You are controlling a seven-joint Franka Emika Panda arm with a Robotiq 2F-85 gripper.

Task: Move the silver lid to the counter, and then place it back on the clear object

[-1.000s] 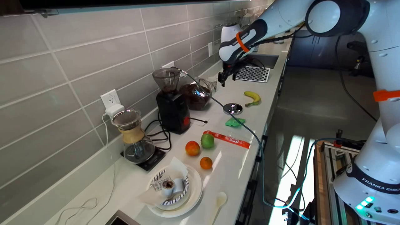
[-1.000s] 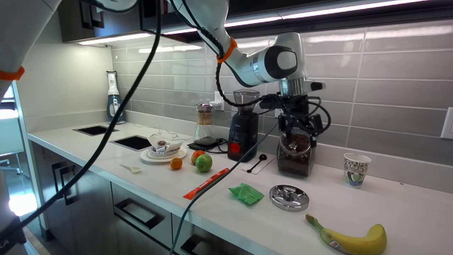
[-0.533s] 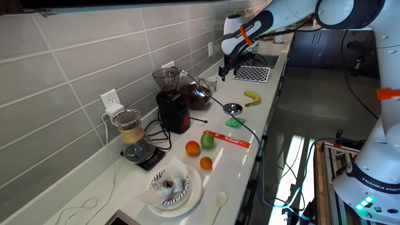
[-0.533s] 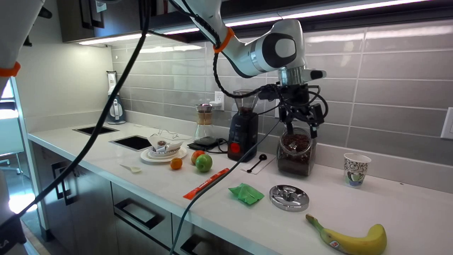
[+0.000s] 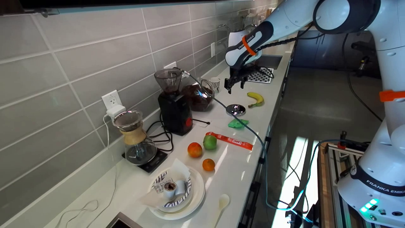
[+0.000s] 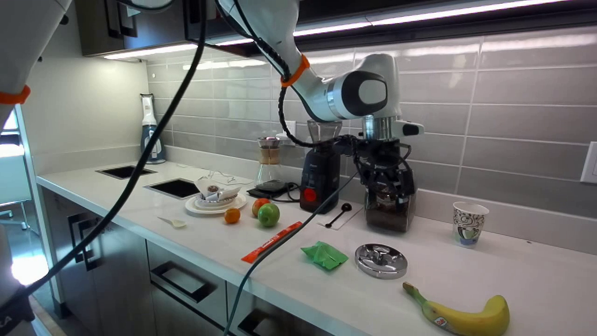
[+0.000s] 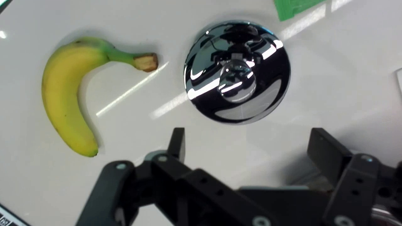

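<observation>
Silver lid (image 7: 237,73) lay flat on the pale surface (image 6: 536,275), its knob (image 7: 237,84) uppermost and centred. It was round and mirror-bright, the polished top broken up by dark reflections and white streaks of light. In the wrist view it showed just past the fingertips of the hand (image 7: 249,143), apart from them; the hand hung in the air, its fingers spread wide, pale surface showing through the gap. Near the lid on one side lay a yellow banana (image 7: 61,91), stem end turned towards it, and near it on another a crumpled green packet (image 6: 325,255); both were apart from it. In an exterior view the glass jar (image 6: 388,218), uncovered and dark brown inside, stood closer to the tiled wall (image 6: 522,121) between a black grinder (image 6: 319,179) and a patterned paper cup (image 6: 470,224), its upper part largely hidden by the hand. A red stick packet (image 6: 271,241) and a black spoon (image 6: 336,217) lay not far off. In an exterior view a cable (image 5: 266,177) passed in front of the lid's edge. Compared with half a second before, the hand had come lower in both exterior views. The lid, banana and packets had stayed put, and the spread of the fingers looked unchanged.
</observation>
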